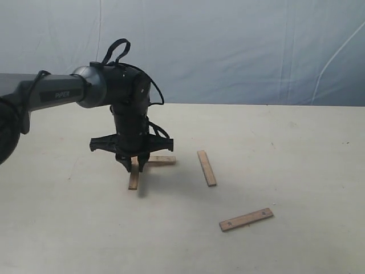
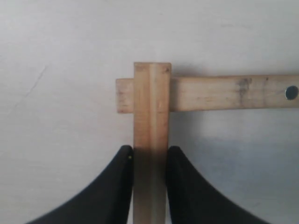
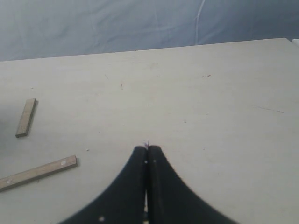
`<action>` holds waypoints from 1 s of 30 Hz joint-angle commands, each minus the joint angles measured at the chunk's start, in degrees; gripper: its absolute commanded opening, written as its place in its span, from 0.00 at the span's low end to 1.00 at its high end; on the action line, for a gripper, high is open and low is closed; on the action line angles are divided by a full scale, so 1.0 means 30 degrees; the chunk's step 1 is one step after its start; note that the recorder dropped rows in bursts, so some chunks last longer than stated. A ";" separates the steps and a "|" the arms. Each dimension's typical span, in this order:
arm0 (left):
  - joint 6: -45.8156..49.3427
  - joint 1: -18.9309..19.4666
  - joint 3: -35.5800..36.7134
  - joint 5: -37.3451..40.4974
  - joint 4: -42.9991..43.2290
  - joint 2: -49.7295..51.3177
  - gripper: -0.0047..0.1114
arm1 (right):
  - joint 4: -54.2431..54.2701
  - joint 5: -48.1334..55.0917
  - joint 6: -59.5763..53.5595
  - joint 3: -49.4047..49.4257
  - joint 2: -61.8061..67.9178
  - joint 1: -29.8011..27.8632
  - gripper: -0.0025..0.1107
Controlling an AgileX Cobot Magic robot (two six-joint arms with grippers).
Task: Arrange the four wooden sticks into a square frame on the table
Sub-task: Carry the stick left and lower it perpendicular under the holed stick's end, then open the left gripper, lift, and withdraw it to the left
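My left gripper (image 1: 137, 165) (image 2: 150, 156) points straight down, shut on a wooden stick (image 1: 134, 179) (image 2: 152, 107) that it grips by the long edges. That stick's far end lies across the end of a second stick (image 1: 162, 160) (image 2: 224, 93), which has a dark hole, and the two make an L corner on the table (image 1: 296, 160). A third stick (image 1: 206, 168) (image 3: 26, 117) lies apart to the right. Nearer the front lies a fourth stick (image 1: 246, 219) (image 3: 37, 171) with holes. My right gripper (image 3: 147, 148) is shut with nothing in it and is outside the exterior view.
A blue-grey cloth backdrop (image 1: 239, 45) hangs behind the table's far edge. The left arm (image 1: 63, 94) reaches in from the left side of the exterior view.
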 commanded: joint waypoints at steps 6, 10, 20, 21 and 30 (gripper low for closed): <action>0.1224 0.0440 0.0133 -0.0346 -0.0104 -0.0052 0.04 | -0.0049 -0.0130 0.0010 0.0034 -0.0072 0.0020 0.01; 0.1224 0.0440 0.0133 -0.0346 -0.0104 -0.0052 0.14 | -0.0049 -0.0130 0.0010 0.0034 -0.0072 0.0020 0.01; 0.2097 0.0440 -0.0341 0.0969 -0.0179 -0.0132 0.57 | -0.0083 -0.0085 0.0010 0.0034 -0.0072 0.0020 0.01; 0.2313 0.0440 -0.0430 0.1313 -0.0145 -0.0267 0.54 | -0.0083 -0.0085 0.0010 0.0034 -0.0072 0.0020 0.01; 0.2834 0.0569 0.1080 0.2403 0.1656 -0.4318 0.04 | -0.0083 -0.0085 0.0010 0.0034 -0.0072 0.0020 0.01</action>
